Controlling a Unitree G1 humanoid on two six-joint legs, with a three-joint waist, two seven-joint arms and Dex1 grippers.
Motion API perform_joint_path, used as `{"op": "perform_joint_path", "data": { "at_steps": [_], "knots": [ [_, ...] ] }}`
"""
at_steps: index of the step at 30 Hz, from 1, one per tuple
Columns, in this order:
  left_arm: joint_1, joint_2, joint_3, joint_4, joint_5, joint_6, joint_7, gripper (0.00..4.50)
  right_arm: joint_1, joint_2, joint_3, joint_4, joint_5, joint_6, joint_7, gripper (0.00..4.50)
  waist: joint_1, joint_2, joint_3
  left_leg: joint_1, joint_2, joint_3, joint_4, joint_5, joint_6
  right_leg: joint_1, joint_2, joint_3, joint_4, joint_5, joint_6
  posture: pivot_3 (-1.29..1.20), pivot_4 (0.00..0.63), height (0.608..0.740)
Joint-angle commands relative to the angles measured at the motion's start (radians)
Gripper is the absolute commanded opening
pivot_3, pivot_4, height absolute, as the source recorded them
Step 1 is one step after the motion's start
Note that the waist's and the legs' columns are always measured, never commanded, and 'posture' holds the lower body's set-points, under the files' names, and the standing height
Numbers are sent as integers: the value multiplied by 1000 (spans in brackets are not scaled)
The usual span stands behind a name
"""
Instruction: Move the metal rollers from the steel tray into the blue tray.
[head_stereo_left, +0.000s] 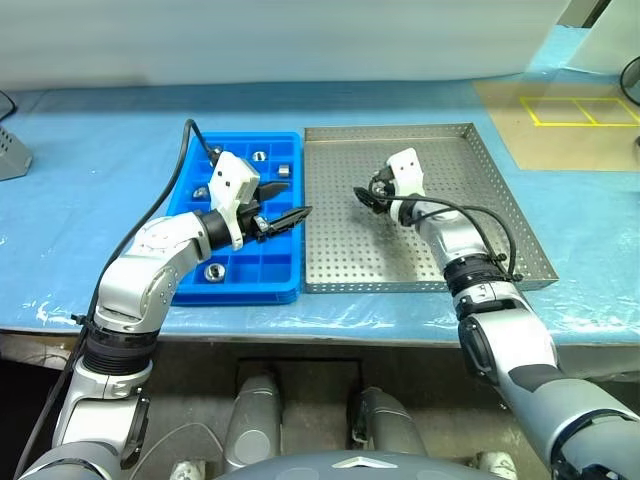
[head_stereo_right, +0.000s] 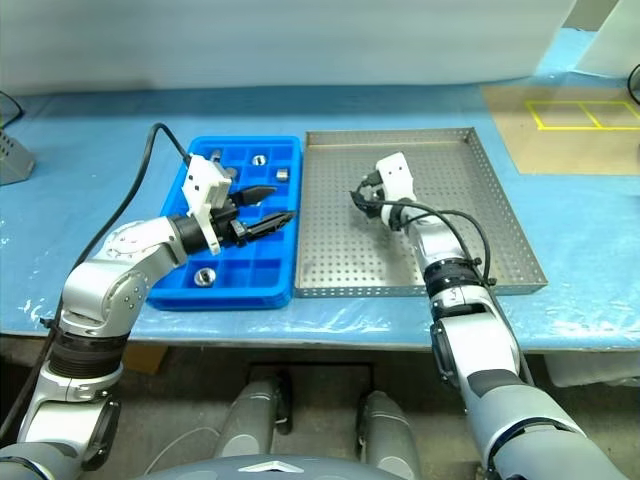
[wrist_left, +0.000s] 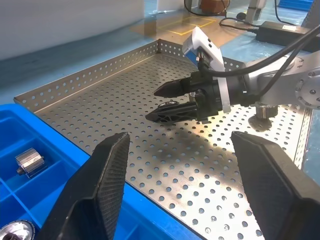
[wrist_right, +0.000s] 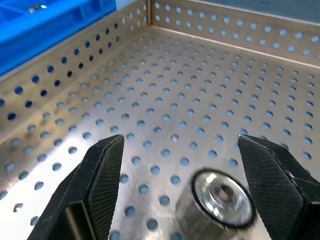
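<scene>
The steel tray (head_stereo_left: 480, 215) lies right of the blue tray (head_stereo_left: 275, 280). Several metal rollers (head_stereo_left: 258, 155) sit in the blue tray's compartments, one at its near edge (head_stereo_left: 214, 271). My left gripper (head_stereo_left: 298, 198) hovers open and empty over the blue tray's right side, pointing toward the steel tray. My right gripper (head_stereo_left: 360, 198) is low over the steel tray's middle, pointing left. In the right wrist view it (wrist_right: 181, 142) stands open, and one roller (wrist_right: 222, 197) lies on the perforated floor between its fingers, nearer the right one, ungripped.
The table has a light-blue covering (head_stereo_left: 100, 130). A tan mat with yellow taped squares (head_stereo_left: 570, 110) lies at the back right. A grey object (head_stereo_left: 12, 152) sits at the far left edge. A black cable (head_stereo_left: 150, 215) trails from my left arm.
</scene>
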Motion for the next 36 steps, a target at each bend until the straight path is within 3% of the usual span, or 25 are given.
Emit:
{"op": "perform_joint_path", "data": {
  "at_steps": [1, 18, 21, 27, 36],
  "knots": [
    [-18, 5, -15, -10, 11, -19, -11, 3404, 12, -2, -4, -4, -8, -47, 12, 3713, -6, 0, 0, 0, 0, 0, 0, 0, 0, 0, 0, 0, 0, 0, 0, 59, 150, 740],
    [-18, 5, -25, 2, 36, -27, -9, 3404, 16, -4, -38, 98, -14, -100, -31, 3713, -20, 0, 0, 0, 0, 0, 1, -1, 2, 1, 0, 0, 0, 0, 0, 48, 150, 740],
    [-19, 2, -28, 5, 40, -29, -11, 3430, 27, 2, -38, 74, -5, -110, -7, 3071, -20, 0, 0, 0, 0, 0, 1, -2, 3, 1, 0, 0, 0, 0, 0, 44, 150, 740],
    [-23, -3, -35, 18, 52, -36, -12, 3430, 33, 7, -34, 62, -12, -113, -9, 1141, -21, 0, 0, 0, 0, 0, 2, -2, 5, 1, 0, 0, 0, 0, 0, 43, 150, 740],
    [-25, -3, -38, 18, 65, -35, -17, 3430, 43, 23, -34, 5, 4, -92, 13, 1143, -22, 0, 0, 0, 0, 0, 1, -2, 5, 1, 0, 0, 0, 0, 0, 38, 150, 740]
  ]
}}
